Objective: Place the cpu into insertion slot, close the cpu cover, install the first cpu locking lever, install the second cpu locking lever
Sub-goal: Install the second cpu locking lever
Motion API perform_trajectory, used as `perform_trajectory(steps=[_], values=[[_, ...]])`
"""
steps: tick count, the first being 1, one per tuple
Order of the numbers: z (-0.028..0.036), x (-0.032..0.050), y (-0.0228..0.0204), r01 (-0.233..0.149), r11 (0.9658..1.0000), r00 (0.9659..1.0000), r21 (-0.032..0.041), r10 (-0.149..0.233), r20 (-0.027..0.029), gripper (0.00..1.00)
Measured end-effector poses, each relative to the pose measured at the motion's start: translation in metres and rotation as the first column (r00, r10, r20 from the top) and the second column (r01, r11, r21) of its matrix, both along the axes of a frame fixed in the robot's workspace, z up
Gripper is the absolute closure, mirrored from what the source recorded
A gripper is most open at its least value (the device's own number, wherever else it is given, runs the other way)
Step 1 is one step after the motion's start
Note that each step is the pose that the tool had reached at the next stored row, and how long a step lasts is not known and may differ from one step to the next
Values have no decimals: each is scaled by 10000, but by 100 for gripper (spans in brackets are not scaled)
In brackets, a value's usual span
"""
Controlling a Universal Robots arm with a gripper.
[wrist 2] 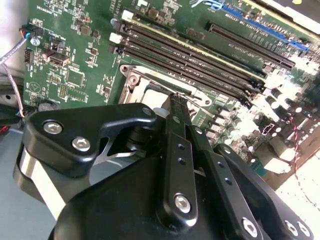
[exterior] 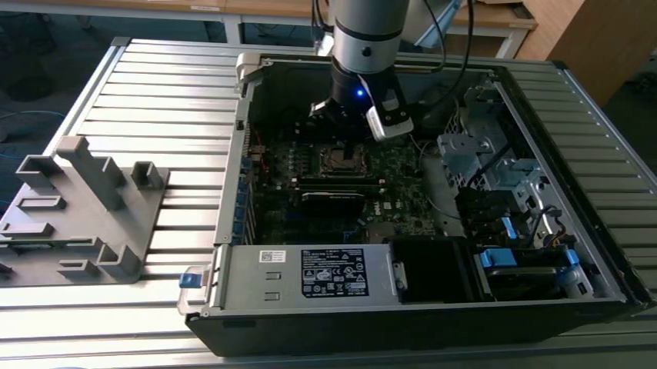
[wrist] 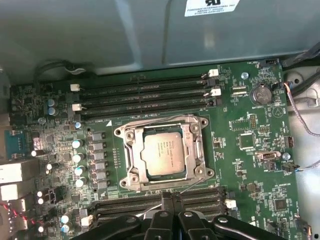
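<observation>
Daylight falls bright and even on the ribbed surface [exterior: 134, 84] around the open computer case [exterior: 411, 323], while the case interior beneath my pincer [exterior: 355, 115] sits in deep shadow, with a small blue light glowing on my wrist just above it. In the second wrist view my pincer [wrist 2: 176, 102] looms large, dark and slightly soft in the foreground, and the far corner of the motherboard [wrist 2: 80, 55] beyond it washes out into white glare. In the first wrist view the cpu [wrist: 161, 150] just ahead of my pincer is evenly lit and fairly sharp, its metal face giving a dull sheen, with the board's edges dimmer.
</observation>
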State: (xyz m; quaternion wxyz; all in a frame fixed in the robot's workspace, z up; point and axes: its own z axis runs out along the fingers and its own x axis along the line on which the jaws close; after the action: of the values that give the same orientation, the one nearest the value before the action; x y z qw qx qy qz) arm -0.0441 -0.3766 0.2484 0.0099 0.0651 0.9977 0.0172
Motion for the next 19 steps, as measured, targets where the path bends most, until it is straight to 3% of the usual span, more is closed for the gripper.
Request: perform_trajectory(steps=[13,19], values=[[-60,-180,-32,0,10000,10000,-5,0,28,89],[-68,-191,-32,-2,10000,10000,-22,2,27,89]])
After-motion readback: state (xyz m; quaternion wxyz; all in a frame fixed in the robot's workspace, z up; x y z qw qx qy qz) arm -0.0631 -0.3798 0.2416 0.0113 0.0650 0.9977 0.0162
